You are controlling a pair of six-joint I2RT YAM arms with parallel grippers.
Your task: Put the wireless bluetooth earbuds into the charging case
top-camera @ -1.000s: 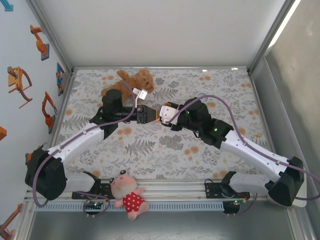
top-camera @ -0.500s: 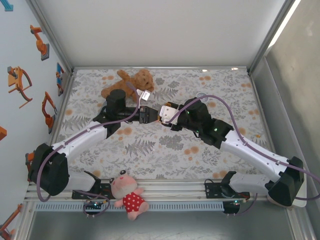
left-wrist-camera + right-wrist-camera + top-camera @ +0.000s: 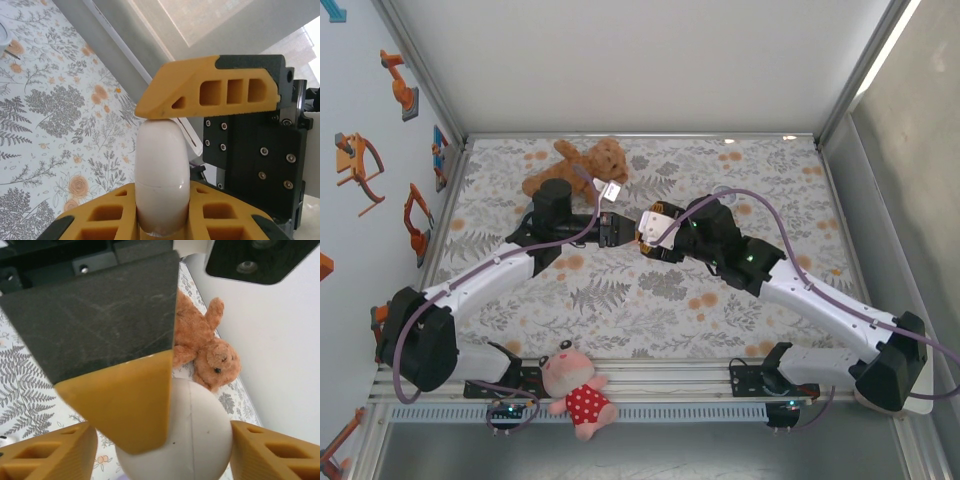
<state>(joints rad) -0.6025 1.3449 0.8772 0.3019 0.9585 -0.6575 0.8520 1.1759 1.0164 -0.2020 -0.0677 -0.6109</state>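
Note:
The charging case (image 3: 162, 170) is a smooth white egg-shaped shell with a thin seam, and it is closed. My left gripper (image 3: 156, 156) is shut on it, one yellow finger (image 3: 200, 95) on top and the other underneath. In the right wrist view the same case (image 3: 200, 435) sits between my right gripper's (image 3: 164, 452) spread yellow fingers (image 3: 272, 455), with a gap on the left side only. The left finger (image 3: 125, 400) lies across it. From above, the left gripper (image 3: 616, 228) and the right gripper (image 3: 642, 232) meet nose to nose over the middle of the cloth. The earbuds are out of view.
A brown teddy bear (image 3: 590, 160) lies at the back of the flower-patterned cloth (image 3: 650, 300), just behind the left arm. A pink doll (image 3: 575, 388) rests on the near rail. A small pale object (image 3: 723, 190) lies behind the right arm. Walls enclose left, back and right.
The left gripper has shut on the case. The right gripper's fingers have spread apart.

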